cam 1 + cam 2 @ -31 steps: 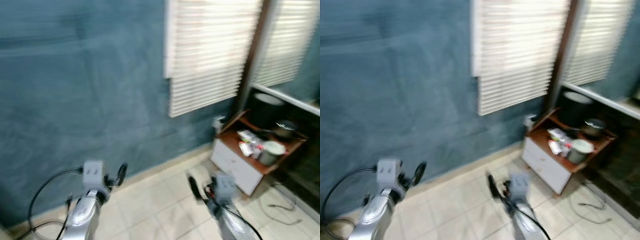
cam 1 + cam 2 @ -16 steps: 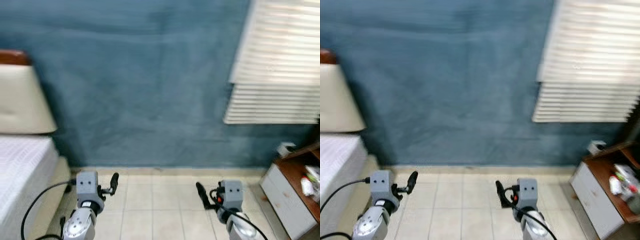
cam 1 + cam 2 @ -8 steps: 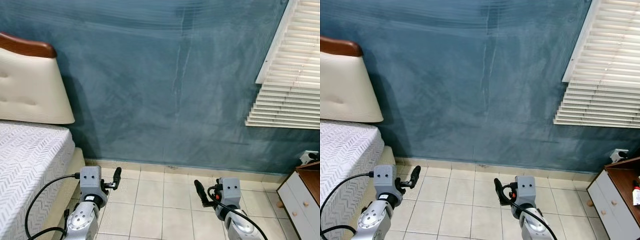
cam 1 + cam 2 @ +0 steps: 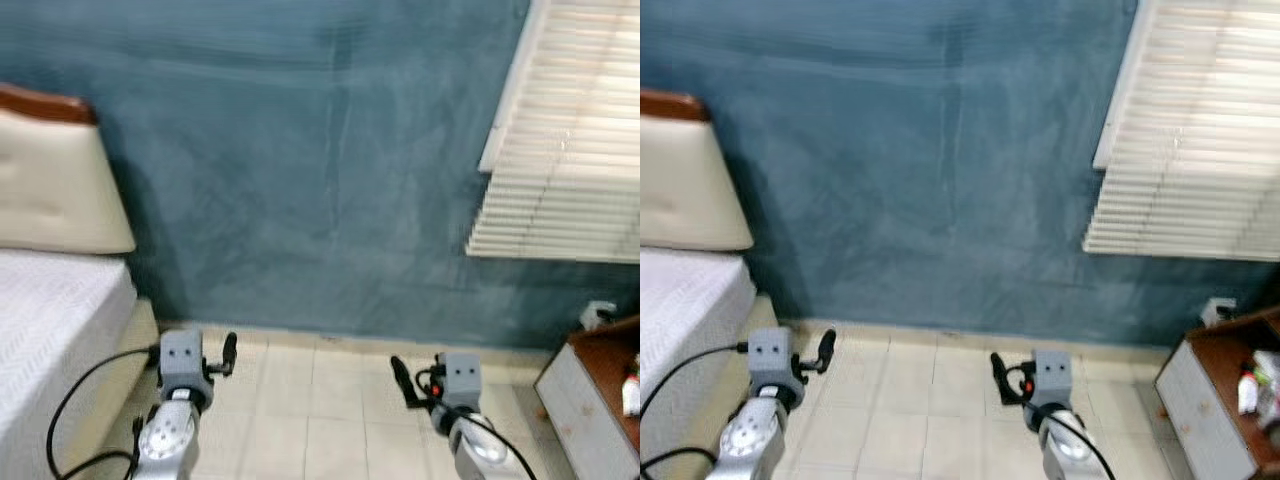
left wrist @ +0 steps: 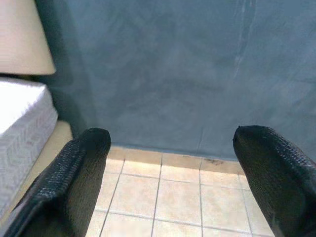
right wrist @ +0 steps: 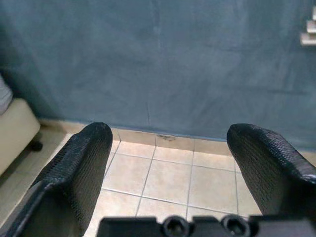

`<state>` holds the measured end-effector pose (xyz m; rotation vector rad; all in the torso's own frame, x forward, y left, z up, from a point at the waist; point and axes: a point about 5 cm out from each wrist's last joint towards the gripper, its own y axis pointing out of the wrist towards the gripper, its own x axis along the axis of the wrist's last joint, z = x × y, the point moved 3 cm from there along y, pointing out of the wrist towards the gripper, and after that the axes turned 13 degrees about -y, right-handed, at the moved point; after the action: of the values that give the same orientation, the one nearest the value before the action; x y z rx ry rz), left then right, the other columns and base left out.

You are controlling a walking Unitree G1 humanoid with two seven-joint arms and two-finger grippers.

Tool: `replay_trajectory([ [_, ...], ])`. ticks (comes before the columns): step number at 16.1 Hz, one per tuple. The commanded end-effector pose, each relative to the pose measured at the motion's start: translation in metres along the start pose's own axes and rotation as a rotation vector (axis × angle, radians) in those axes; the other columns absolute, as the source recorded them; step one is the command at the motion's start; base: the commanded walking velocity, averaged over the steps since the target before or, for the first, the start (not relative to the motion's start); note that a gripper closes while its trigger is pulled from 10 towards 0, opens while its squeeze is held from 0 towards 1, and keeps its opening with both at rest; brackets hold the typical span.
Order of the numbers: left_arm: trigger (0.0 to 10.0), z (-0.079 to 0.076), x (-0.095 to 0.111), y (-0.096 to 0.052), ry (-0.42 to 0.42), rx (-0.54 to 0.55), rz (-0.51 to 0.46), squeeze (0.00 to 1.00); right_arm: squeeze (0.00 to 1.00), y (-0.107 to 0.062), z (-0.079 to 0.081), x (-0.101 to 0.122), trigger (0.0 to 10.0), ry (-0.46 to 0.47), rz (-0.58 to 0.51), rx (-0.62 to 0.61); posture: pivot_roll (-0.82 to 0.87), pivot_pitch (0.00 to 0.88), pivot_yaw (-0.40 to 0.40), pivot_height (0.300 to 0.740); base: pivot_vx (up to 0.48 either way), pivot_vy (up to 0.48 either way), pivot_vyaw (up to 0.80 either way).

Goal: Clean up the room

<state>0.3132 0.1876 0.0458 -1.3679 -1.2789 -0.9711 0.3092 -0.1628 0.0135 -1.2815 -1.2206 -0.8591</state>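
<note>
Head views: left gripper [image 4: 229, 352] and right gripper [image 4: 401, 379] hang low over the tiled floor [image 4: 330, 400], facing a blue wall [image 4: 300, 180]; bed [image 4: 50, 330] left, cabinet [image 4: 590, 400] right.

Left wrist: fingers [image 5: 74, 182] spread wide, holding nothing.

Right wrist: fingers [image 6: 79, 173] wide apart, touching nothing.
</note>
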Motion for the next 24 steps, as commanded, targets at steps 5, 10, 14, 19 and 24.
replay_trajectory([
  [5, 10.0, 0.006, 0.014, 0.005, 0.048, 0.018, -0.058, 0.0, 0.0, 0.004, 0.01, 0.003, 10.0, -0.001, -0.009, 0.058, 0.02, 0.0, -0.073, 0.74, 0.0, 0.0, 0.63],
  [10, 10.0, -0.006, 0.012, 0.005, 0.012, -0.054, -0.043, 0.0, 0.0, 0.002, 0.008, 0.003, 10.0, -0.007, -0.02, 0.078, 0.01, 0.0, -0.066, 0.74, 0.066, 0.0, 0.61],
  [14, 10.0, 0.01, 0.005, -0.01, 0.01, -0.021, -0.014, 0.0, 0.0, 0.0, 0.0, 0.005, 10.0, 0.032, -0.033, 0.05, 0.01, 0.0, -0.055, 0.74, 0.48, 0.0, 0.59],
  [19, 10.0, 0.05, 0.011, -0.075, 0.035, 0.054, -0.024, 0.0, 0.0, -0.042, -0.021, -0.004, 10.0, 0.03, -0.029, -0.002, 0.05, 0.0, -0.088, 0.74, 0.48, 0.0, 0.58],
  [24, 10.0, 0.024, 0.01, -0.065, 0.028, 0.008, 0.008, 0.0, 0.0, -0.032, -0.017, 0.0, 10.0, 0.044, -0.011, 0.045, 0.04, 0.0, -0.08, 0.74, 0.458, 0.0, 0.57],
])
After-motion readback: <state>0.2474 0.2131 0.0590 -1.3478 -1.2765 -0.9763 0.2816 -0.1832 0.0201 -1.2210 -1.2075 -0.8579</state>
